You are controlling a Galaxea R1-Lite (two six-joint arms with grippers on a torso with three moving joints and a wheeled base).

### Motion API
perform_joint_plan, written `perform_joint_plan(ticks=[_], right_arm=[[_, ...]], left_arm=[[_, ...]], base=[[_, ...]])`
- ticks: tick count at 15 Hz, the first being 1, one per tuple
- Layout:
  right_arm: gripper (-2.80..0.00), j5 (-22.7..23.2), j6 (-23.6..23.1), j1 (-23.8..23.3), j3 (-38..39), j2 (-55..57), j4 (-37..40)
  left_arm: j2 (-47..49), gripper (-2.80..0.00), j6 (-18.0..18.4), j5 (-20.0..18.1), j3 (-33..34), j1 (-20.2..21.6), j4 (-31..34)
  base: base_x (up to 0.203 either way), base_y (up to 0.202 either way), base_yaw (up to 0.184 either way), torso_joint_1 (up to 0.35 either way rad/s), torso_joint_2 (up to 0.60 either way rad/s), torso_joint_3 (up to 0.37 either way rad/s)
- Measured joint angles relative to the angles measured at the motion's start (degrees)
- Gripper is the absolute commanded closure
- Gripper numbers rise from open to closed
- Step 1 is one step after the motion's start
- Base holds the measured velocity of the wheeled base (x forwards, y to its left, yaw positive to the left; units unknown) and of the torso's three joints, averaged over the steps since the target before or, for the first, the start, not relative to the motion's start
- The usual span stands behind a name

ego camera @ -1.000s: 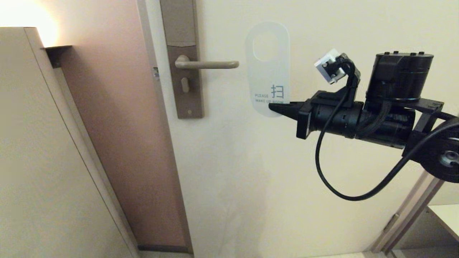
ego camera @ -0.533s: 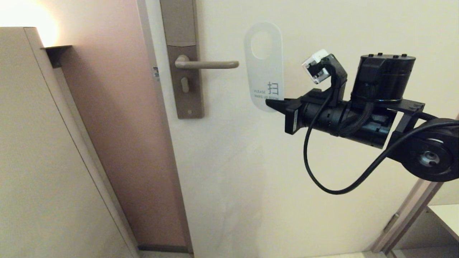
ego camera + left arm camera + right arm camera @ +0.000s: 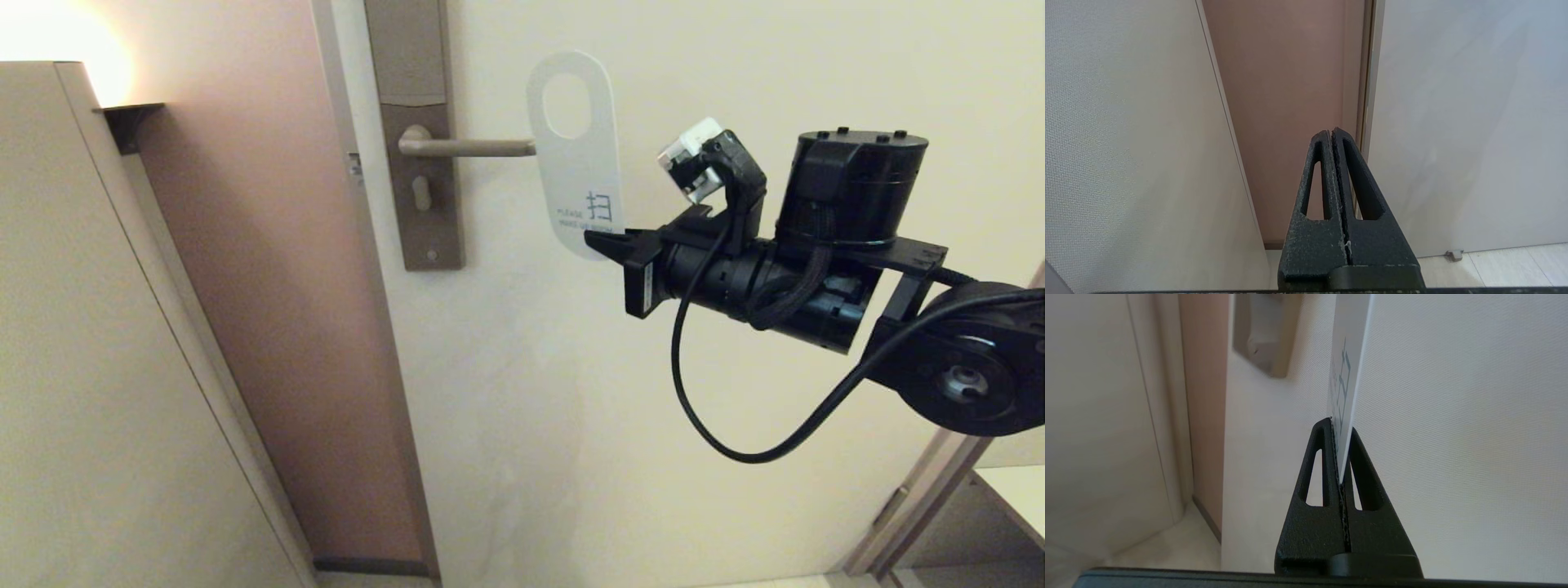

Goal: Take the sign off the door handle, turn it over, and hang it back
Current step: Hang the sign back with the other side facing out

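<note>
The sign (image 3: pixel 578 175) shows its white side with teal lettering and stands upright in front of the door. My right gripper (image 3: pixel 600 242) is shut on its bottom edge; the right wrist view shows the card (image 3: pixel 1349 367) edge-on between the two fingers. The sign's left edge overlaps the tip of the door handle (image 3: pixel 465 147), a beige lever on a brownish plate (image 3: pixel 416 139). The oval hole sits just above and right of the handle tip, with the handle not through it. My left gripper (image 3: pixel 1331 132) is shut on nothing, low by the door frame, outside the head view.
The cream door (image 3: pixel 735 65) fills the background. A brown door frame strip (image 3: pixel 269 286) and a beige wall panel (image 3: pixel 90 367) lie to the left. Floor and a door stop (image 3: pixel 1453 255) show low down. The right arm's cable (image 3: pixel 694 408) loops below the wrist.
My right gripper has carried the sign leftward, from clear of the handle tip to overlapping it. The left gripper has not visibly changed.
</note>
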Motion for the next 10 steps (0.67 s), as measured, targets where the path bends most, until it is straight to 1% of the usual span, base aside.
perform_joint_plan(ticks=[4,5,8,10], right_arm=[[0.00,-0.2,-0.5,0.4,-0.2,1.4,-0.2],[0.00,-0.8,-0.5,0.4,-0.3,1.6,-0.2],[0.00,-5.1,-0.2,0.2,-0.1,2.1,-0.1],[0.00,-5.3,-0.2,-0.5,0.0,2.1,0.0]], left_arm=[[0.0,0.00,0.0,0.0,0.0,0.0,0.0],[0.0,0.00,0.0,0.0,0.0,0.0,0.0],[0.0,0.00,0.0,0.0,0.0,0.0,0.0],[0.0,0.00,0.0,0.0,0.0,0.0,0.0]], base=[[0.000,0.000,0.000,0.000,0.00,0.000],[0.000,0.000,0.000,0.000,0.00,0.000],[0.000,0.000,0.000,0.000,0.00,0.000],[0.000,0.000,0.000,0.000,0.00,0.000]])
